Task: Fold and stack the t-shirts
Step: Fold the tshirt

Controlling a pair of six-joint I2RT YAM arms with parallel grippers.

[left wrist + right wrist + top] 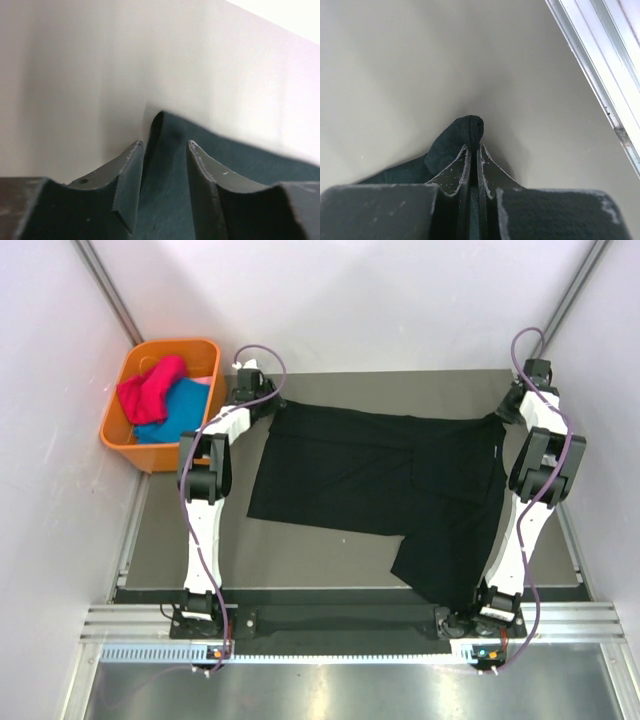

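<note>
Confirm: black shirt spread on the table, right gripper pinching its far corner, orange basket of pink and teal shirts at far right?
No: the orange basket sits at the far left, beside the left arm; the top external view shows it. The black shirt and the right gripper are as you say.

Two slim robot arms, left arm (pixel 205 540) and right arm (pixel 520 530): white links, black joints, purple cables (pixel 528 331) looping along each. Dark grey wedge-shaped fingers (pixel 127 185), edges scuffed pale.
</note>
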